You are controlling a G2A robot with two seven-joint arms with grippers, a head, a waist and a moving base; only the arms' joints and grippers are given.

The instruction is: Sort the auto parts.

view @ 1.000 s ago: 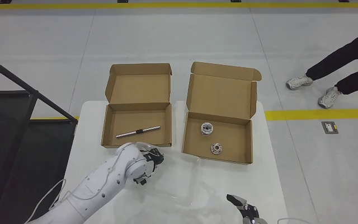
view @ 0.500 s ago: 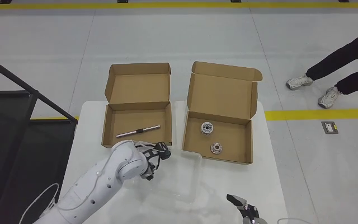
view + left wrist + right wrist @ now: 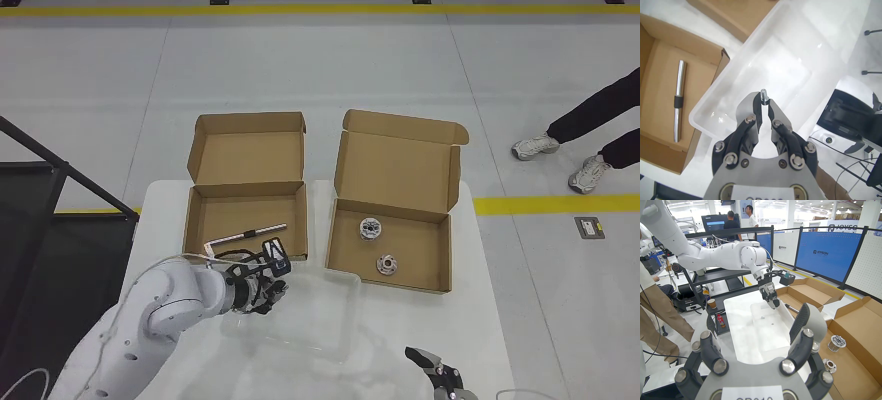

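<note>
bolt (image 3: 764, 96) pinched in left claw (image 3: 764, 101) tips; right claw (image 3: 755, 322) agape

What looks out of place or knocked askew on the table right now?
Nothing stands out. The rod lies flat in the left box, two round hubs sit in the right box, and the left gripper pinches a small bolt over the clear tray.

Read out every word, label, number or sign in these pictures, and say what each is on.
Label on the left gripper: cut off at the picture's edge, unreadable.
Label on the right gripper: cut off likewise.
Blue panels: white brand logos, not quoted.
Screen behind: text too small to read.
</note>
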